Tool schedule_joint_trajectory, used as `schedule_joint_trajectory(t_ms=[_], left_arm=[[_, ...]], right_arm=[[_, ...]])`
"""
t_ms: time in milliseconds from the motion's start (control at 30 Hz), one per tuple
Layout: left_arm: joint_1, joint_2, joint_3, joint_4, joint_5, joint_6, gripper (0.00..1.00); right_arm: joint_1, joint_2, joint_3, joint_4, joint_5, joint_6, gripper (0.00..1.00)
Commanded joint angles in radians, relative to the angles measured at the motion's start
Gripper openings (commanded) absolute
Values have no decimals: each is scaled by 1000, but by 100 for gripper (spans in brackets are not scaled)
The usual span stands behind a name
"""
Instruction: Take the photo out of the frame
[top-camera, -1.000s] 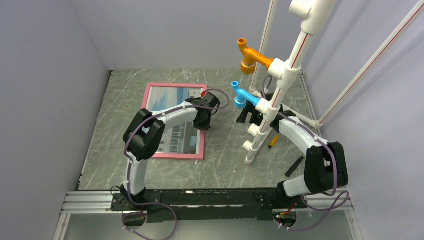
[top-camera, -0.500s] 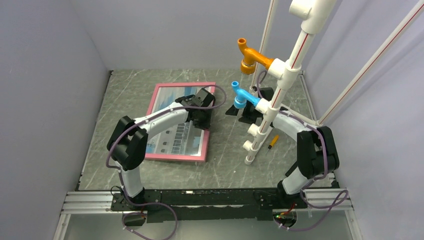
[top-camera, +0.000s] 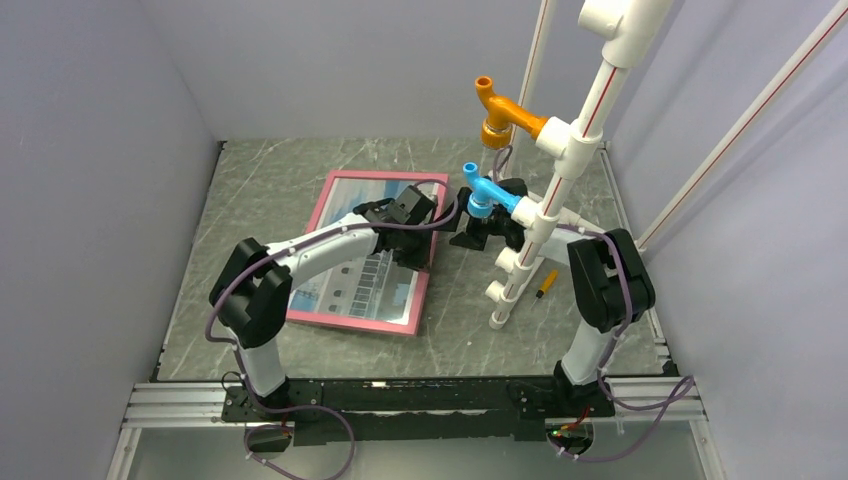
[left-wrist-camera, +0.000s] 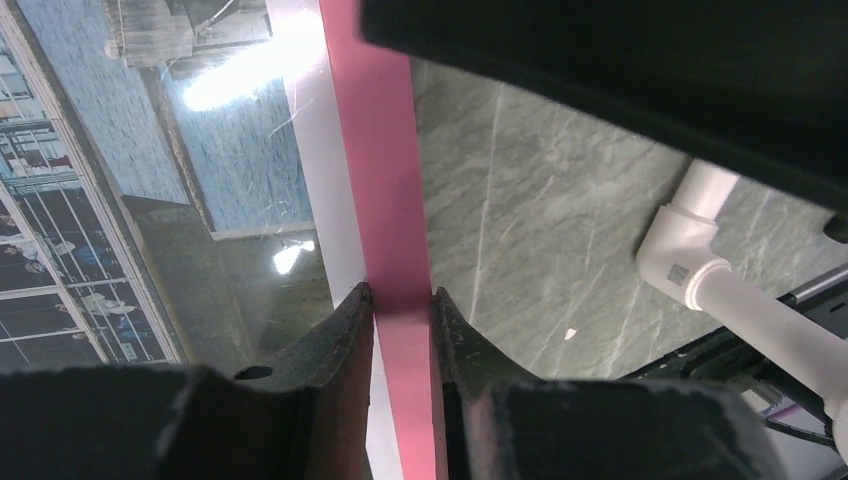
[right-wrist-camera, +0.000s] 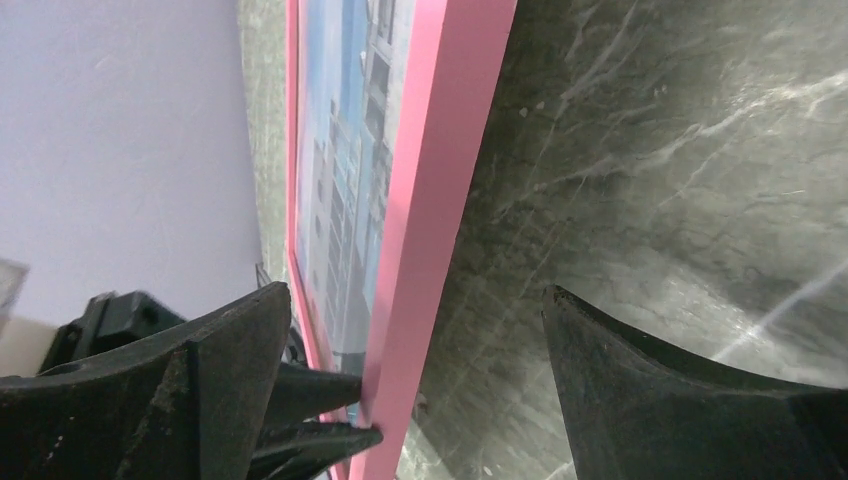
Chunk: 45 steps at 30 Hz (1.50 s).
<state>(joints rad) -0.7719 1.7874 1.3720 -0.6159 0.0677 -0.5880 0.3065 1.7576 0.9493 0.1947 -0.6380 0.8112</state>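
The pink frame lies tilted on the marble table, left of centre, with the photo of a pale building and blue sky inside it. My left gripper is shut on the frame's right border. In the left wrist view its jaws pinch the pink strip, with the photo to the left. My right gripper stands open just right of that border. In the right wrist view the frame's edge runs between its wide-apart fingers. The photo shows beyond.
A white pipe stand rises right of centre, carrying a blue fitting and an orange fitting. A small yellow-handled tool lies at its foot. Walls close in on the left, back and right. The white pipe shows near the frame.
The frame has swung and shifted to the right under the left gripper's hold. My right arm has folded upward and brought its open gripper left, up to the frame's right edge.
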Motion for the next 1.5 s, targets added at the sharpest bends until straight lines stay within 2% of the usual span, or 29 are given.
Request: schedule_joint_trajectory(t_ms=[0,233,333,533,633,667,700,733,767,800,933,1033,1100,1200,1300,1467], left_arm=[[-29,-98,5,85,60,-22,0],[-44,-125,-10,80,51,-27,0],[-48,-138,-19,85,50,-29,0],[-62,-182,-43,64,15,-17,0],[-72,-236,-77,47,-28,0,1],[-74,-258,-91,39,-44,5,6],[-78,-284,-107,32,-57,12,14],[-80,-312,-125,28,-64,19,28],[-85,-349,-145,28,-65,29,35],[-88,-390,-180,32,-65,43,48],[-113,-549,-264,27,-108,114,74],[-162,-625,-257,-79,-206,153,83],[-249,-640,-235,-186,-329,151,86],[-390,-627,-203,-319,-554,78,91],[-523,-593,-190,-410,-750,-31,92],[-664,-492,-117,-501,-906,-170,97]], right_arm=[[25,49,38,132,-48,48,96],[61,107,28,257,-75,135,85],[72,115,10,329,-93,187,72],[74,94,-31,426,-129,281,36],[74,72,-25,392,-139,290,10],[74,64,-18,364,-138,291,0],[74,54,-9,335,-134,290,0],[74,42,-2,298,-126,284,0],[74,30,4,259,-116,278,0],[74,18,12,218,-99,269,0],[75,-24,81,-37,-9,252,0],[81,-46,147,-221,93,270,0],[87,-57,181,-318,150,293,0],[96,-67,211,-405,196,350,0],[105,-77,227,-464,232,400,0],[133,-94,276,-567,327,425,0]])
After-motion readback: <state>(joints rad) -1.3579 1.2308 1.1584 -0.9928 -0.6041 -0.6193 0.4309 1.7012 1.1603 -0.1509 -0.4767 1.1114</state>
